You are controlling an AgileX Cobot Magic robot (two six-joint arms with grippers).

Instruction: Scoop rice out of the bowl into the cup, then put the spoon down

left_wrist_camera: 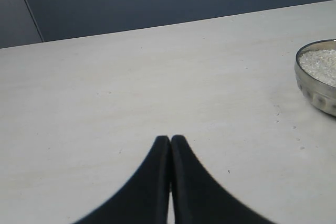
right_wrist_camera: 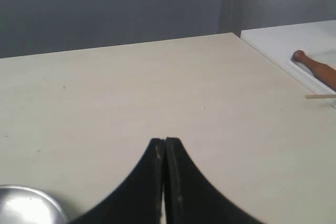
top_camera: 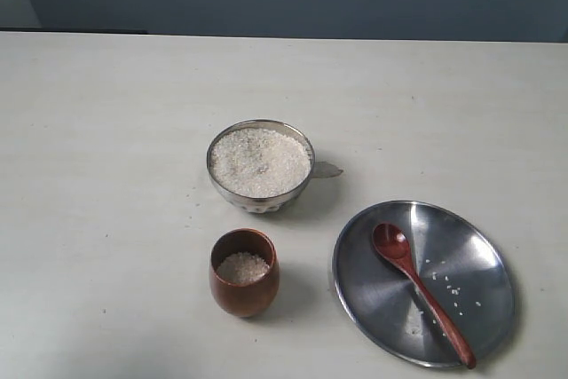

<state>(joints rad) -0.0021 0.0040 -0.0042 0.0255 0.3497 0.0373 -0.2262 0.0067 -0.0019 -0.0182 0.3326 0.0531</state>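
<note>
Both claws are pressed together and hold nothing. Your left claw (left_wrist_camera: 170,139) has the bowl (top_camera: 257,203) ahead of it, well apart. Your right claw (right_wrist_camera: 164,141) has the plate (top_camera: 484,264) close by, and the spoon (top_camera: 422,290) lies on that plate. The cup (top_camera: 244,295) already holds some rice (top_camera: 259,161). For another scoop, spread the right claw first, pinch the handle mid-length and lift it level.
</note>
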